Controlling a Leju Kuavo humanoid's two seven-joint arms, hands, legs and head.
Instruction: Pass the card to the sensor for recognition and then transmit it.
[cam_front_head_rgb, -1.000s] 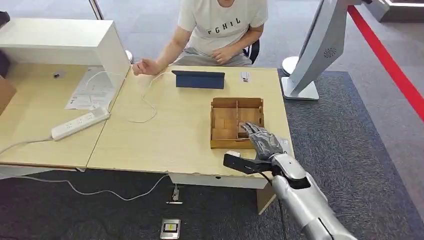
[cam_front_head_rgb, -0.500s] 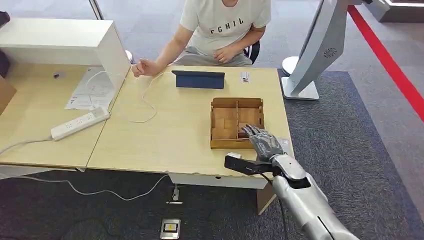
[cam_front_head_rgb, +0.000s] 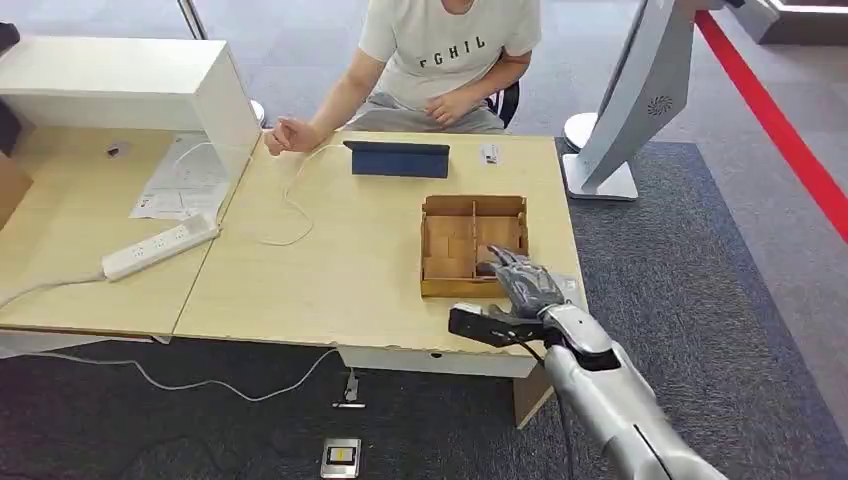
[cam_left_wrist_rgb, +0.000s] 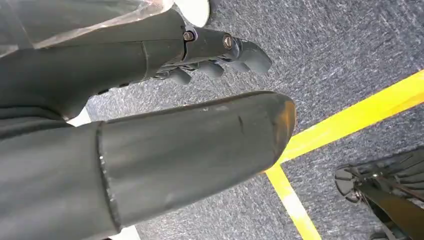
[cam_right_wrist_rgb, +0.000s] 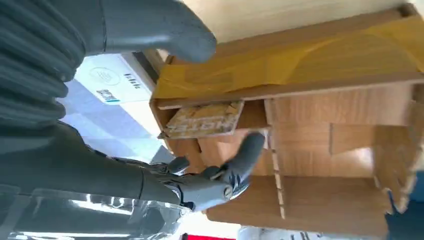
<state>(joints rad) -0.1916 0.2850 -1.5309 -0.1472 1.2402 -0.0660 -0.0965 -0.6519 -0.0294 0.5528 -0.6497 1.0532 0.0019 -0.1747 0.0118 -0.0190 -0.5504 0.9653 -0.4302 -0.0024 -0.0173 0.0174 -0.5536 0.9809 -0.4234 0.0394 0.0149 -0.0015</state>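
Observation:
A printed card (cam_right_wrist_rgb: 205, 120) leans inside the near right compartment of the wooden divided box (cam_front_head_rgb: 474, 245). My right hand (cam_front_head_rgb: 525, 283) hangs over that compartment with its fingers apart. In the right wrist view the fingers (cam_right_wrist_rgb: 235, 165) reach into the box (cam_right_wrist_rgb: 325, 200) just short of the card, and the thumb (cam_right_wrist_rgb: 165, 30) lies outside the box wall. Nothing is held. A dark blue sensor device (cam_front_head_rgb: 398, 158) stands at the far side of the table. My left hand (cam_left_wrist_rgb: 220, 55) hangs over the carpet with nothing in it.
A person (cam_front_head_rgb: 445, 50) sits behind the table with one hand (cam_front_head_rgb: 290, 135) resting on it. A small card (cam_front_head_rgb: 490, 153) lies next to the sensor, and a white label (cam_front_head_rgb: 570, 288) lies beside the box. A power strip (cam_front_head_rgb: 160, 246), papers (cam_front_head_rgb: 185, 180) and a white cabinet (cam_front_head_rgb: 120, 85) are on the left.
My right hand has sunk slightly toward the near right compartment of the box. The person has shifted a little.

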